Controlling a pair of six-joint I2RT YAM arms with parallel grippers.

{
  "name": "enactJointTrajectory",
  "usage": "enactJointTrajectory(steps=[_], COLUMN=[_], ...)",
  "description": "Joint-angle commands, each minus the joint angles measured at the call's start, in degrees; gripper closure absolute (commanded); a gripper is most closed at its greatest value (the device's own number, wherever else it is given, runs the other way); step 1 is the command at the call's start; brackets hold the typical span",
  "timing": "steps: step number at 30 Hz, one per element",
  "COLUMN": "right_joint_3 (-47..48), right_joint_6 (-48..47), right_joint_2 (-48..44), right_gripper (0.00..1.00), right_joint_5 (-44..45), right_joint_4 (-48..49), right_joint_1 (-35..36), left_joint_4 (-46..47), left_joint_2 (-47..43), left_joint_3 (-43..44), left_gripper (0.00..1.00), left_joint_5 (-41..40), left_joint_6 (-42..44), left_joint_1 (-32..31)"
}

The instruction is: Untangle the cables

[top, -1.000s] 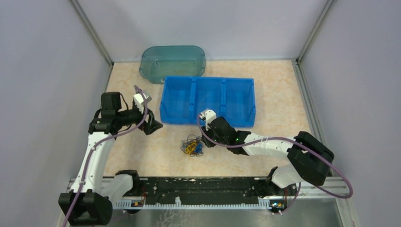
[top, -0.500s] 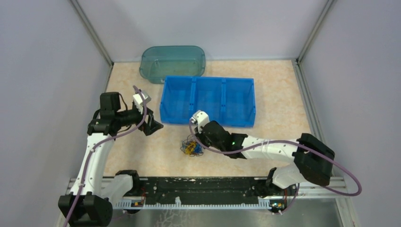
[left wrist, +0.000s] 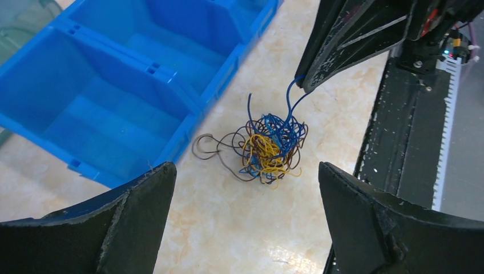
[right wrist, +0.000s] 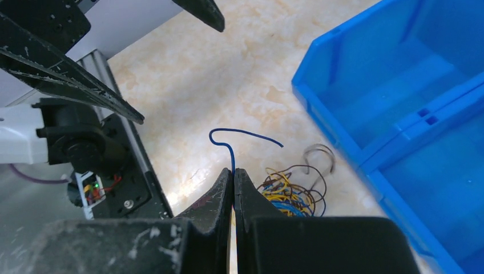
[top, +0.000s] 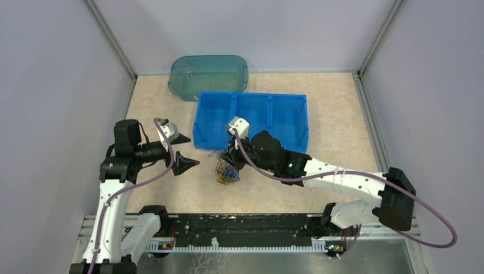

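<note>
A clump of thin blue, yellow and dark brown cables (top: 226,172) hangs just above or on the table in front of the blue bin; it shows in the left wrist view (left wrist: 268,147) and the right wrist view (right wrist: 292,193). My right gripper (top: 228,157) is shut on one blue cable (right wrist: 231,149) that sticks up out of the clump, its free end curling above the fingertips. My left gripper (top: 184,150) is wide open and empty, to the left of the clump, its fingers (left wrist: 374,217) apart from the cables.
A blue three-compartment bin (top: 251,121) stands just behind the clump. A teal translucent tub (top: 208,75) lies behind it at the back left. The black rail (top: 240,228) runs along the near edge.
My right gripper has moved left and back, closed on the blue cable and pulled it up, dragging the clump. My left gripper has risen, turned toward the clump and stayed wide open.
</note>
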Motion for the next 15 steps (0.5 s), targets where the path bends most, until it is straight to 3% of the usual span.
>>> enactJointTrajectory(steps=[1,9,15], right_joint_3=[2.99,5.02,6.09], right_joint_6=[2.94,5.20,5.90], right_joint_2=[-0.99,1.38,2.92], right_gripper=[1.00,1.00,1.00], right_joint_5=[-4.32,-7.13,-7.68], right_joint_4=[3.24,5.64,6.59], right_joint_1=[1.14,1.79,2.05], left_joint_4=[0.09,8.19,6.21], left_joint_2=[-1.10,-2.28,0.59], left_joint_3=[-2.06,-3.44,-0.79], left_gripper=[0.00,0.03,0.13], left_joint_5=[4.09,0.59,0.19], left_joint_6=[0.43,-3.78,1.01], left_joint_1=[-1.64,-8.02,-10.28])
